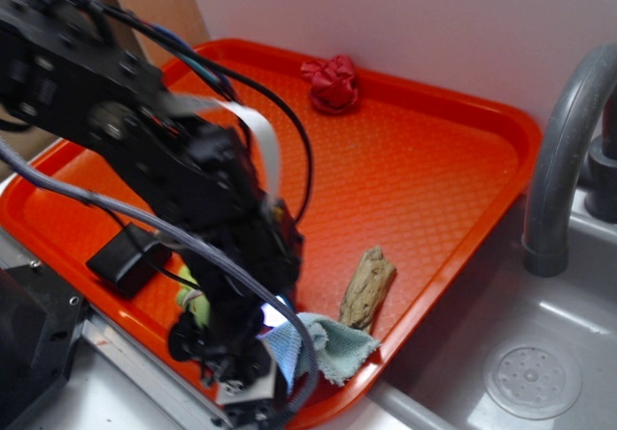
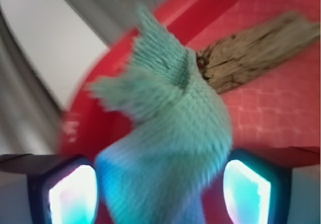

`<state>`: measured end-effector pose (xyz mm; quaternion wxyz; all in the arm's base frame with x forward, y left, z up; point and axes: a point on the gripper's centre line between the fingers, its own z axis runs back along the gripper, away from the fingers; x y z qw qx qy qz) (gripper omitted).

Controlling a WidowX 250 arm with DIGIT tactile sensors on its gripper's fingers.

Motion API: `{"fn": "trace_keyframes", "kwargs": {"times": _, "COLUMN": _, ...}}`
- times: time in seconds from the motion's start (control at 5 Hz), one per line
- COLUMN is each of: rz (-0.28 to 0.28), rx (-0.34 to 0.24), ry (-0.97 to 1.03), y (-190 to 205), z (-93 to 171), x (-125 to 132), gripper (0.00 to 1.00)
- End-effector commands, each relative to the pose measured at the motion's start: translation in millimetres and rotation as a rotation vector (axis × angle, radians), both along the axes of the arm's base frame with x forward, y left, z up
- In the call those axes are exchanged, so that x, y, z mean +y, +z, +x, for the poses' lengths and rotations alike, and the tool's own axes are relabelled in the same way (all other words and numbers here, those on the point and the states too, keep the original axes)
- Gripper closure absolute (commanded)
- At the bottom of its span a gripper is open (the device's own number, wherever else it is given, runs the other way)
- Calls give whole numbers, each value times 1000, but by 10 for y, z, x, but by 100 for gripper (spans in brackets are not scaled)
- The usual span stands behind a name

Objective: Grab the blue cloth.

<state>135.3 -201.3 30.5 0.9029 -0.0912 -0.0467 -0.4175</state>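
Blue cloth [image 2: 170, 148] sat between tool [image 2: 159, 186] pads [image 2: 72, 196], bunched up, one end rising from gap and draped toward tray [image 1: 424, 160] edge. Not yet pinched by tool, pads open on both sides w/ glowing faces; exact contact blurred in wrist view. In exterior view, cloth at near corner of orange tray, partly under tool, frayed edge spread out to the right. Lay just beside piece of wood [image 1: 367, 287], touching or nearly so. Red fabric bundle [image 1: 332, 83] at far edge of tray, well apart. Green plush toy [image 1: 193, 300] mostly hidden behind arm. Grey tap [image 1: 564, 150] and sink [image 1: 532, 380] to the right.
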Motion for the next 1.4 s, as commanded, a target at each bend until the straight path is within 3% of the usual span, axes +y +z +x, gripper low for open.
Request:
{"fn": "trace_keyframes", "kwargs": {"times": 0.0, "rz": 23, "rx": -16, "ry": -8, "y": -86, "z": -6, "x": -22, "gripper": 100}}
{"fn": "trace_keyframes", "kwargs": {"times": 0.6, "rz": -67, "rx": -53, "ry": 50, "y": 295, "z": -27, "x": 261, "gripper": 100}}
{"fn": "trace_keyframes", "kwargs": {"times": 0.8, "rz": -11, "rx": -56, "ry": 182, "y": 568, "z": 35, "x": 448, "gripper": 100}}
{"fn": "trace_keyframes", "kwargs": {"times": 1.0, "rz": 37, "rx": -135, "ry": 431, "y": 1073, "z": 265, "x": 725, "gripper": 100}}
{"fn": "trace_keyframes", "kwargs": {"times": 1.2, "rz": 4, "rx": -169, "ry": 683, "y": 1570, "z": 396, "x": 998, "gripper": 100}}
